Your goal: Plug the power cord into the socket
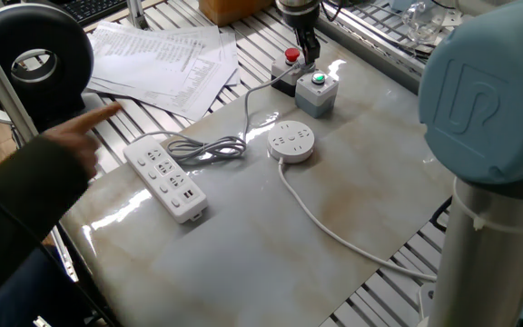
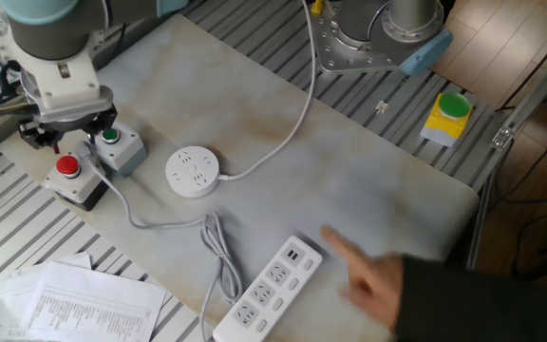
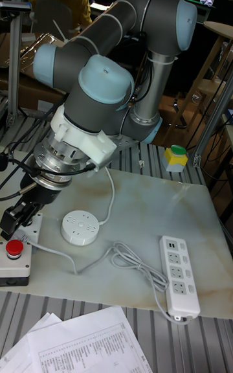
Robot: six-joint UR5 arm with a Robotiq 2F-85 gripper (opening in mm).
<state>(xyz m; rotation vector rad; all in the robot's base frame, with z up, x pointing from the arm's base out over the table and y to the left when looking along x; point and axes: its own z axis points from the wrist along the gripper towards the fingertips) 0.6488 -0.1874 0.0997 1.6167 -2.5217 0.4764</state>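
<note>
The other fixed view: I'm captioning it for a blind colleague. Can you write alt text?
A robot gripper hovers over the power cord plug end between two grey button boxes, beside the round white socket. The cord runs to a white power strip, which a person's hand reaches toward.
</note>
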